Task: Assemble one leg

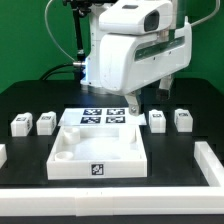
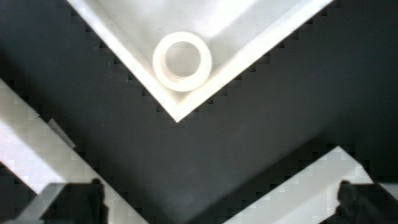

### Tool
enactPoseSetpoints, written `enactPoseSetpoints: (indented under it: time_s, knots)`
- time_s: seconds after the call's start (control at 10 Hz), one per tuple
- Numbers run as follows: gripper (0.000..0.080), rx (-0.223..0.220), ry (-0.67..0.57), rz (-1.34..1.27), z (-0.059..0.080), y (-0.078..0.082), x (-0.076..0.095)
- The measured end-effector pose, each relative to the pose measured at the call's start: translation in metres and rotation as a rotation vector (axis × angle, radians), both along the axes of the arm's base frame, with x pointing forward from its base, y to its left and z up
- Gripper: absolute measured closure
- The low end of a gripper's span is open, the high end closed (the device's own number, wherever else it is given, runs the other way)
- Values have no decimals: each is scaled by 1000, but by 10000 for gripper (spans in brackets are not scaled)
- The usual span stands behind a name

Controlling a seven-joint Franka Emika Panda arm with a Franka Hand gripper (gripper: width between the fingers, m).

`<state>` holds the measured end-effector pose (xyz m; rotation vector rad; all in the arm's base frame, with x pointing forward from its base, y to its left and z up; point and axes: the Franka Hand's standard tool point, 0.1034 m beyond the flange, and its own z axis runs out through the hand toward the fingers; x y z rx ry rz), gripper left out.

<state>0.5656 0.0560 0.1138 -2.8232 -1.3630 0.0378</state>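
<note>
Four small white legs with marker tags stand on the black table in the exterior view: two at the left (image 1: pixel 20 124) (image 1: pixel 45 122) and two at the right (image 1: pixel 157 120) (image 1: pixel 182 120). The large white tray-like piece (image 1: pixel 98 150) lies in the middle front. My gripper (image 1: pixel 133 103) hangs near the tray's front right corner, apart from every leg. In the wrist view the gripper (image 2: pixel 217 205) is open and empty, with dark fingertips (image 2: pixel 71 205) at either side. Ahead of it is a tray corner with a round socket (image 2: pixel 182 58). No leg shows in the wrist view.
The marker board (image 1: pixel 105 116) lies flat just behind the tray, partly hidden behind the gripper. A white rail (image 1: pixel 210 165) runs along the table's right side, and another white piece (image 1: pixel 2 153) sits at the exterior view's left edge. White bands (image 2: pixel 320 175) cross the wrist view near the fingers.
</note>
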Motion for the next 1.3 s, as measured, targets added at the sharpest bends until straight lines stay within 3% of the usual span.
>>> enactPoseSetpoints:
  time_s: [1.1, 1.2, 1.3]
  knots:
    - [150, 1, 2, 36, -1, -1, -1]
    - [150, 0, -4, 117, -4, -13, -21]
    - [150, 1, 7, 263, -11, -32, -51]
